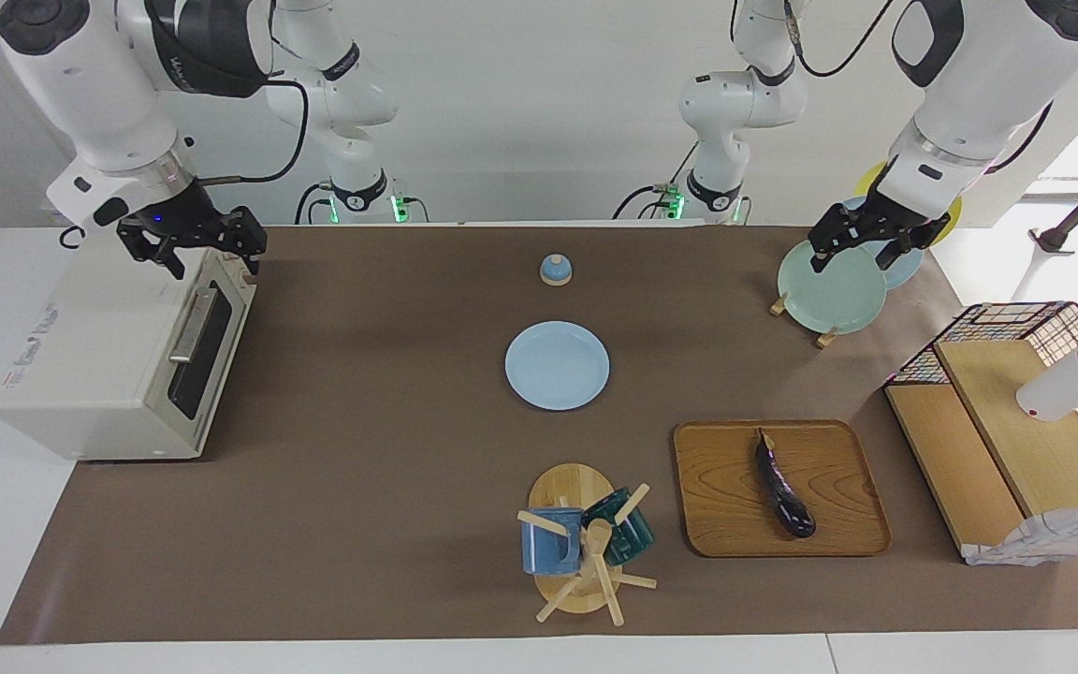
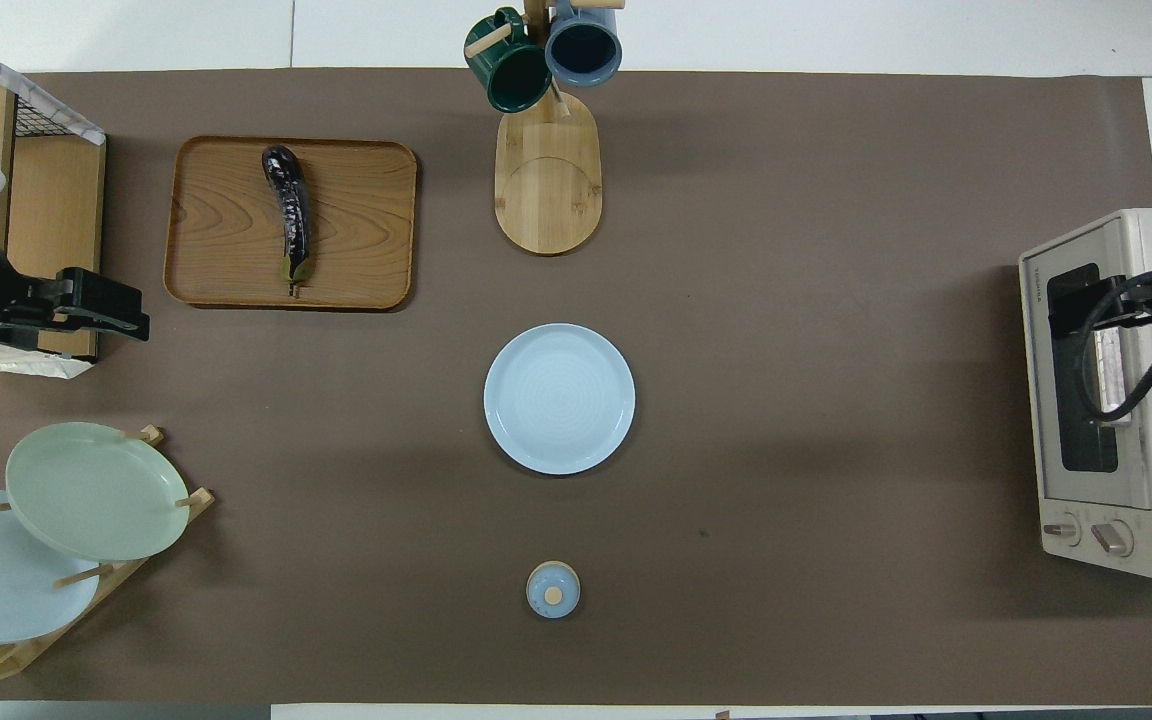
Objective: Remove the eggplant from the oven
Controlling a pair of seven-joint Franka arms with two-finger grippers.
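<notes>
We find the eggplant (image 1: 784, 487) lying on the wooden tray (image 1: 726, 524) toward the left arm's end of the counter (image 1: 361, 524) — well apart from the oven (image 1: 109, 374), whose door is shut. Our right pincer (image 1: 193, 245) hangs spread open over the oven's top edge, while the left pincer (image 1: 862, 245) waits, fingers parted, above the gap between the tray and the green plate (image 1: 834, 295) in the rack.
</notes>
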